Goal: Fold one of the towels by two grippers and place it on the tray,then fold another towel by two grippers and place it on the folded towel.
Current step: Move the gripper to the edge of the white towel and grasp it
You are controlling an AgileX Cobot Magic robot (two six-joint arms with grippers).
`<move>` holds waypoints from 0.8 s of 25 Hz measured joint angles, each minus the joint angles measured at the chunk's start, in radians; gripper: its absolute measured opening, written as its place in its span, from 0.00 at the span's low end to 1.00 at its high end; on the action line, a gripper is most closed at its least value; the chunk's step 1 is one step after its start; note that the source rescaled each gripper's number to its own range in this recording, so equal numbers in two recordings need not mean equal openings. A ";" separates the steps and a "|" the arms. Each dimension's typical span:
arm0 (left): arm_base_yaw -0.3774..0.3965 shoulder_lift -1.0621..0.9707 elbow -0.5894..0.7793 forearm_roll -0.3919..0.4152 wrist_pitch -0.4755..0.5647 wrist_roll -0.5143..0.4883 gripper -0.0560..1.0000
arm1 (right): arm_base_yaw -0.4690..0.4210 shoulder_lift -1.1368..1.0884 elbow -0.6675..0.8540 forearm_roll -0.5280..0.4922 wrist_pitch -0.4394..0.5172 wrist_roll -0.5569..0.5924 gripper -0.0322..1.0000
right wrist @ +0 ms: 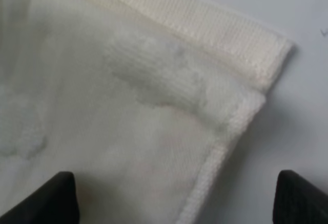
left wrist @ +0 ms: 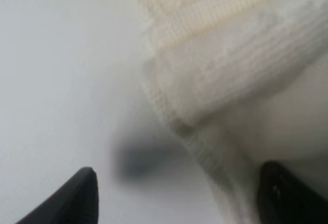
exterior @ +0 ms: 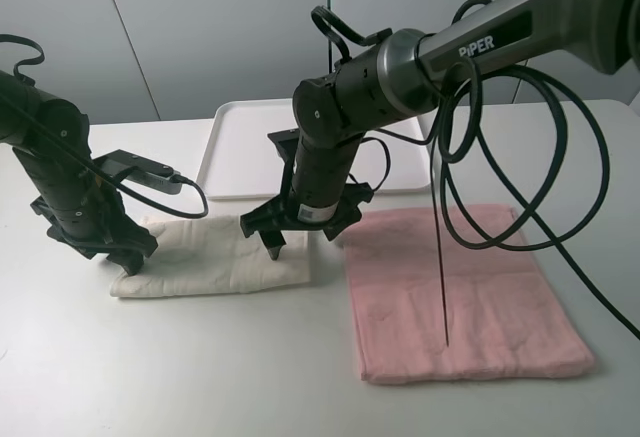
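Left claw: jaws wide, nothing clamped. It sits low at one end of the cream towel. In the wrist view one finger stands over bare bench and the other over cloth, with the towel's hemmed end running between them. That view is blurred, so I cannot tell whether either finger touches the cloth.

Right claw: jaws also wide. It sits low at the opposite end of the same towel. In the wrist view the fingers are set far apart, and the towel's corner lies flat between and beneath them. Two layers show at that corner, the woven band of one reaching out past the edge of the other. No cloth is pinched.

The cream towel lies doubled as a long narrow strip on the bench, spanning from the left claw to the right claw.

Pink towel: spread flat, just beyond the right claw on the side away from the left claw. A strip of bench separates it from the cream towel.

Tray: behind the right claw and partly hidden by that arm.
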 joint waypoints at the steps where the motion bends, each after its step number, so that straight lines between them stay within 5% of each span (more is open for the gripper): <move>1: 0.000 0.000 0.000 0.000 0.000 0.000 0.84 | 0.000 0.000 0.000 -0.001 0.000 0.000 0.83; 15: 0.000 0.000 0.002 0.000 0.000 0.000 0.84 | 0.000 0.033 -0.012 -0.009 -0.004 -0.012 0.82; 20: 0.000 0.000 0.002 0.002 0.000 0.000 0.84 | 0.012 0.038 -0.013 -0.015 -0.016 -0.043 0.58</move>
